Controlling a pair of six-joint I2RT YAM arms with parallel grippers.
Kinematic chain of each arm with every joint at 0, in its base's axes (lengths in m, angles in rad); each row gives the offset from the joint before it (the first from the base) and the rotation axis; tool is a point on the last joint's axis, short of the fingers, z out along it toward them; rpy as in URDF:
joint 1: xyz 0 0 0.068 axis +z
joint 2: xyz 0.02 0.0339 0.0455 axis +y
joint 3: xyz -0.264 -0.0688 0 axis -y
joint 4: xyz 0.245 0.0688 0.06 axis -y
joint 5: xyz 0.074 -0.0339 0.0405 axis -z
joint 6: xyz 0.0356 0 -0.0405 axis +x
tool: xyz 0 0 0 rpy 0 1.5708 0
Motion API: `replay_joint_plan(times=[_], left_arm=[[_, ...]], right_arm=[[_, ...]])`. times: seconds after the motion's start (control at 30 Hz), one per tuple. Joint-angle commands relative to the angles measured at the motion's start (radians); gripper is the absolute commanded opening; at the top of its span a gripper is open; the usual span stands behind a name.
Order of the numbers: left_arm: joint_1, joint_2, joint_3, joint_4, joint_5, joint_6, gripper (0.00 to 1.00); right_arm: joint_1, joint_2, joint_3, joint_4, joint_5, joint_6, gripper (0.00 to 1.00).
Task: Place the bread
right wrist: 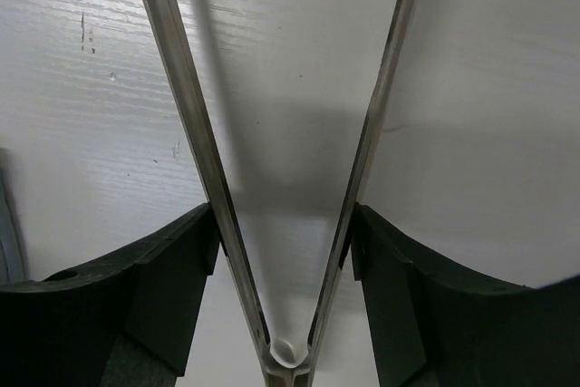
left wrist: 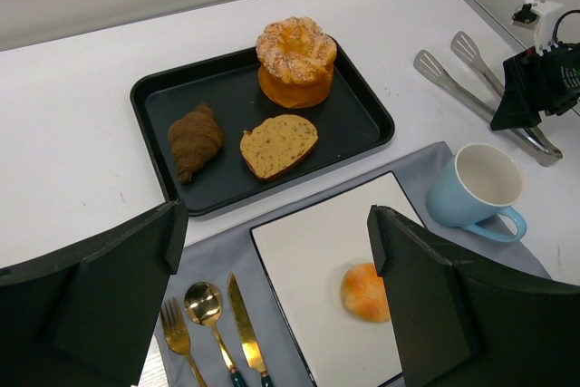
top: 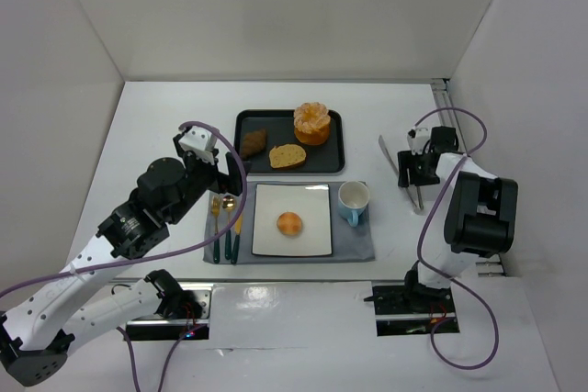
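Note:
The bread, a small round golden-orange bun [top: 289, 223], lies near the middle of a white square plate [top: 315, 240] on a grey mat. In the left wrist view the bun [left wrist: 365, 292] shows just beside my right finger. My left gripper [top: 219, 179] is open and empty, hovering above the mat's left end, its gap [left wrist: 272, 314] over the plate's left part. My right gripper [top: 415, 170] is at the right of the table, opening around metal tongs [top: 393, 158]. Its fingers [right wrist: 172, 287] are around both tong arms [right wrist: 186, 106] near the hinge.
A black tray [top: 329, 161] behind the plate holds a ridged orange pastry [top: 311, 123], a pale bread slice [top: 287, 155] and a brown croissant [top: 254, 142]. A light blue cup [top: 354, 201] stands right of the plate. Gold cutlery [top: 225, 222] lies to its left.

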Motion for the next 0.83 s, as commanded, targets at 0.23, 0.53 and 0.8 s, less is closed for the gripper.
replay_joint_plan(times=[0.23,0.53,0.8], left_arm=[[0.005,-0.015,-0.001,0.057,0.012,-0.007,1.0],[0.005,-0.015,-0.001,0.057,0.012,-0.007,1.0],[0.005,-0.006,-0.001,0.057,0.012,-0.007,1.0]], right_arm=[[-0.063,-0.028,0.045,-0.077,-0.086,-0.019,0.8],[-0.083,-0.272,0.1,-0.194,-0.153,-0.004,1.0],[-0.074,-0.452,0.089,-0.078,-0.121,0.156,1.0]])
